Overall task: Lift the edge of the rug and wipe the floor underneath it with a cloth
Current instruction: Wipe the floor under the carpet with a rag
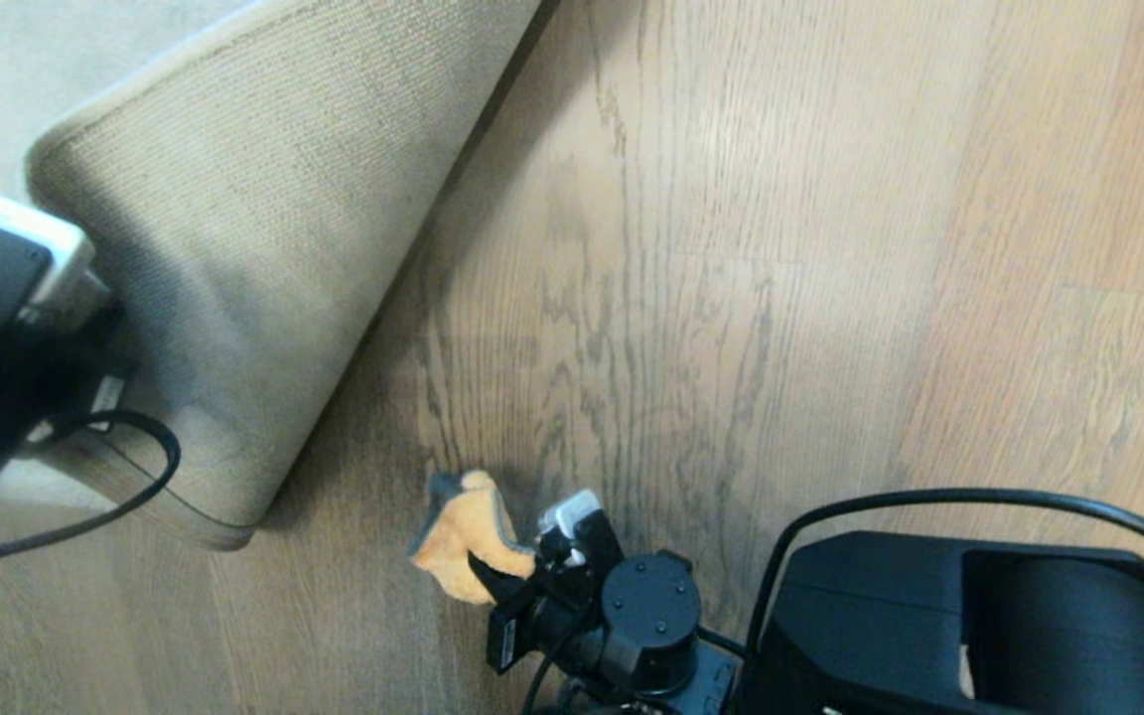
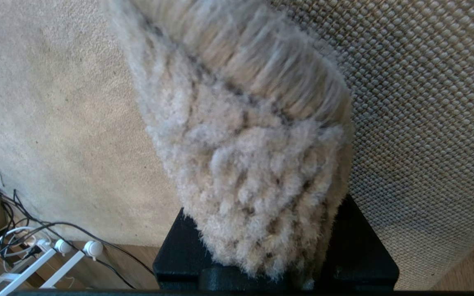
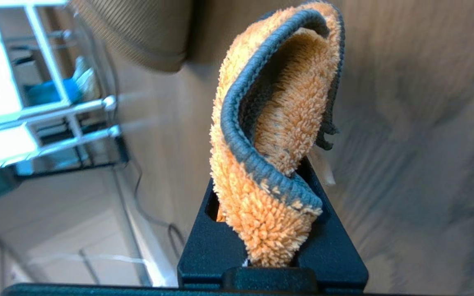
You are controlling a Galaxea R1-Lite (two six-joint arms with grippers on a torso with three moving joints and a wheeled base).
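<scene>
Gripping one cloth (image 3: 270,164), one rug edge (image 2: 253,164) lifted

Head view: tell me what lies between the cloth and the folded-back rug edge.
Only bare floor separates the cloth from the rug edge, seen in the head view.

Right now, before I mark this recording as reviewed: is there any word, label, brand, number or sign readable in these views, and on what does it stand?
None can be read.
The rug edge, the cloth and the floor carry no print.
The small pale sticker on the right gripper's housing: too small to read.
</scene>
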